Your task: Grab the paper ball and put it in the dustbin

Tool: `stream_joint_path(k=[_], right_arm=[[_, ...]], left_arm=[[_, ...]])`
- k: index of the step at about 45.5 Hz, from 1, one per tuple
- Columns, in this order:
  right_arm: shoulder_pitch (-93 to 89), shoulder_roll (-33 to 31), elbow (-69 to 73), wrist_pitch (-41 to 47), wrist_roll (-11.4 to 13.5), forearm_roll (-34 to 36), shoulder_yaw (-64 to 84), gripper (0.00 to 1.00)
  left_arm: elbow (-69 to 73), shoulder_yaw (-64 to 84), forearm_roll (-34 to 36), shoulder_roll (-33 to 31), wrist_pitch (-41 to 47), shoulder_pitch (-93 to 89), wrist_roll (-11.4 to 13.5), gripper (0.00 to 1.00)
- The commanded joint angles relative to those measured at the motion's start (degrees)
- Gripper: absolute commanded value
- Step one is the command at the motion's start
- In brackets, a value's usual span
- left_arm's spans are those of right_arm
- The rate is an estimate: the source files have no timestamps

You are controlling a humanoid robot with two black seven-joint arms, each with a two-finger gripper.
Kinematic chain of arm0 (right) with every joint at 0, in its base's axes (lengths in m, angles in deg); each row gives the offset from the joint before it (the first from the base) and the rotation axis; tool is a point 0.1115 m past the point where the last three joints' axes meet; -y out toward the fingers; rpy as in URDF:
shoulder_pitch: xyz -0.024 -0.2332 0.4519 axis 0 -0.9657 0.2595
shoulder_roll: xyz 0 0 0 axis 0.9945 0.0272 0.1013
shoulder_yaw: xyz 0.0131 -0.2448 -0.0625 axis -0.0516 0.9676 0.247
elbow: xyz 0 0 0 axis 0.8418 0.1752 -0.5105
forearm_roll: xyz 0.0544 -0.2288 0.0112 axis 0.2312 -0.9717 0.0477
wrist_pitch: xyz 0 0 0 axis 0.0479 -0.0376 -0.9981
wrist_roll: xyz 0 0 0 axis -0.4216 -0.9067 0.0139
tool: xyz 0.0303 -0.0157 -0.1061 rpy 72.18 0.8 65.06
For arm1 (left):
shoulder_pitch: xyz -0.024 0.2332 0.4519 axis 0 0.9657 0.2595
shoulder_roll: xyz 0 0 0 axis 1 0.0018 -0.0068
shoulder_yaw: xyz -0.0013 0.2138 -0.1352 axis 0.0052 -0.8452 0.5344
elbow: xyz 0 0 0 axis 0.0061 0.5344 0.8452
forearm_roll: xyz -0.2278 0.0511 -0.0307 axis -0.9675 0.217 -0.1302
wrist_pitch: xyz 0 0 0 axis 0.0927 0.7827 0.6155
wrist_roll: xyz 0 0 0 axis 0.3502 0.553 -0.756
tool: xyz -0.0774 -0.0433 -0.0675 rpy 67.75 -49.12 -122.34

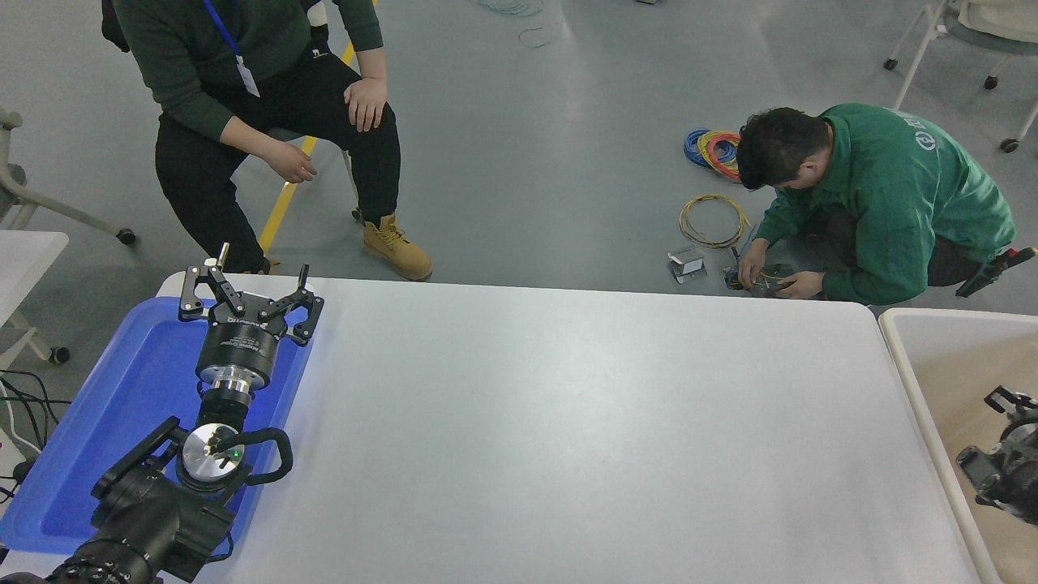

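No paper ball shows on the table, in the tray or in the dustbin. The dustbin (957, 318), with a white rounded rim and a beige inside, stands at the table's right end, partly cut off by the picture's edge. My right gripper (991, 435) comes in from the right edge and hangs over the dustbin's inside. Its fingers are partly open, out of the picture. My left gripper (247, 296) is parked at the lower left over the blue tray (122, 405), open and empty.
The white table (568, 422) fills the middle. A person in dark clothes sits beyond its far left edge (276, 97). A person in a green jacket (884, 203) crouches on the floor at the far right among cable coils (714, 219).
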Motion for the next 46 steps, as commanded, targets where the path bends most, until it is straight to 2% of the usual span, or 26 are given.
stream_joint_path(k=[1,26,37,46], right_arm=[[-0.13,0.26,-0.11,-0.05,0.00,0.13,0.20,1.00],[2.50,0.00,1.82,1.09,0.09,0.40,-0.77,1.00],[10.58,-1.85,1.91,1.70,0.09,6.46,-13.06,1.00],[17.70,-3.95,9.37,1.97,-0.70,6.55,-23.25,1.00]], left_arm=[[0.00,0.01,0.00,0.03,0.01,0.00,0.00,1.00],[0.00,0.01,0.00,0.03,0.01,0.00,0.00,1.00],[0.00,0.01,0.00,0.03,0.01,0.00,0.00,1.00],[0.00,0.01,0.00,0.03,0.01,0.00,0.00,1.00]])
